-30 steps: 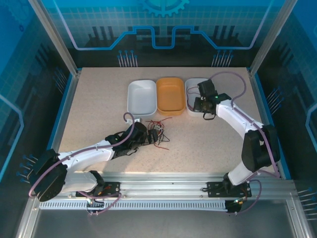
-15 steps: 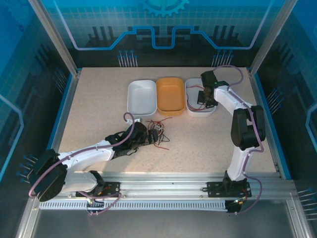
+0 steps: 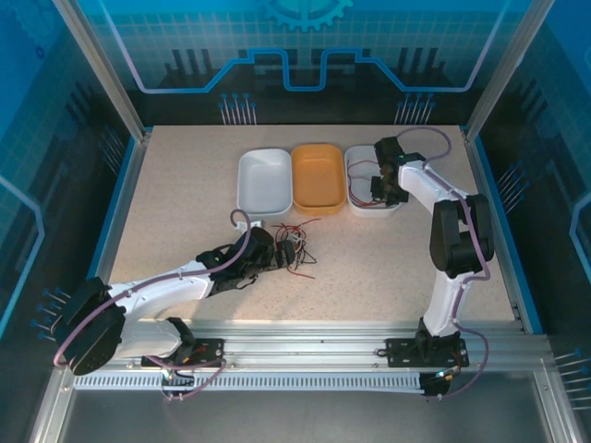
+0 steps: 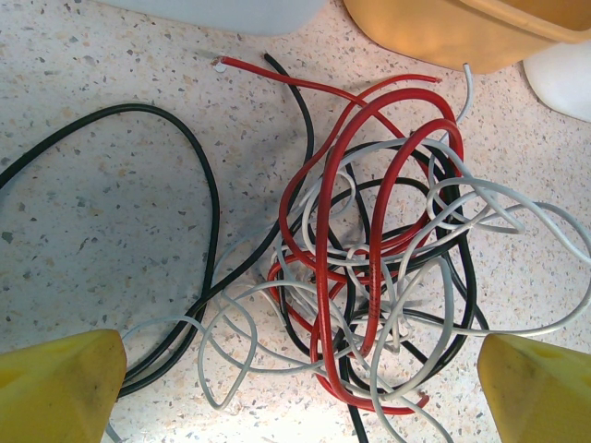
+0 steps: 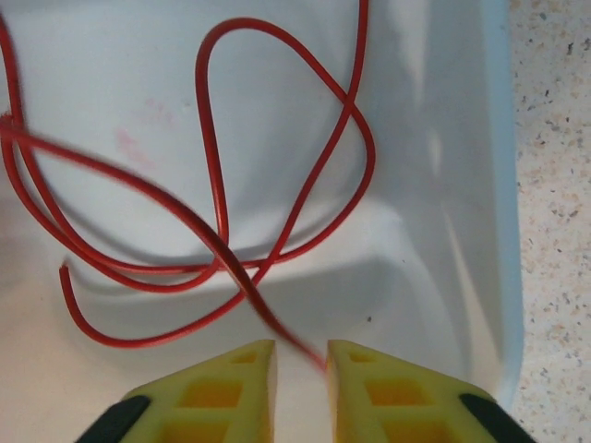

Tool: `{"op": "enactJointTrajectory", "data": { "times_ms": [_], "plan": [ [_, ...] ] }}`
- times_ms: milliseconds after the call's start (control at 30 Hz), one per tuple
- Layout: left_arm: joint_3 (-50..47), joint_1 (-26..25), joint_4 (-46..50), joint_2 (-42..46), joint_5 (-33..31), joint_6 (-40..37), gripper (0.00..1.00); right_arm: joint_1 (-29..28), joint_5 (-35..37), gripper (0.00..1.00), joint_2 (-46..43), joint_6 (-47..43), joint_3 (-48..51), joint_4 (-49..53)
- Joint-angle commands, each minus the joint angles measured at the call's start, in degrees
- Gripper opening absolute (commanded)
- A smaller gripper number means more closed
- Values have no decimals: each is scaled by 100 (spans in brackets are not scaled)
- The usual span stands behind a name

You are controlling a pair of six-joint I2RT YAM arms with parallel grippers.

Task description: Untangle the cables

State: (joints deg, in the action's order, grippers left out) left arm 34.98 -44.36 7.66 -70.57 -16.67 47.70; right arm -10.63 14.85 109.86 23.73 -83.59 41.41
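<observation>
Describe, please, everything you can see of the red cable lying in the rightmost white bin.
The red cable is one thin, glossy, flexible wire, seemingly plastic-coated. It lies in loose, crossing loops on the floor of the white bin, one free end at lower left in the right wrist view. A blurred stretch runs diagonally into the gap of the right gripper, whose yellow fingers are opening to release it.
</observation>
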Motion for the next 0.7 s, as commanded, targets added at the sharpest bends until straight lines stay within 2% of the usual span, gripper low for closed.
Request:
{"op": "enactJointTrajectory", "data": {
  "times_ms": [0, 200, 400, 533, 667],
  "plan": [
    [17, 41, -23, 34, 57, -3, 99, 57, 89, 26, -387, -86, 139, 166],
    [39, 41, -4, 43, 57, 4, 99, -24, 94, 34, -746, -133, 239, 201],
    [87, 41, 55, 56, 40, -10, 99, -359, 27, 35, -1480, -206, 476, 121],
    [227, 67, 345, 178, -69, -74, 99, -718, -394, 34, -2255, -128, 1030, -293],
    [239, 328, 312, 356, 213, -125, 99, -1113, -947, 33, -3153, 223, 1944, -958]
  ]
}}
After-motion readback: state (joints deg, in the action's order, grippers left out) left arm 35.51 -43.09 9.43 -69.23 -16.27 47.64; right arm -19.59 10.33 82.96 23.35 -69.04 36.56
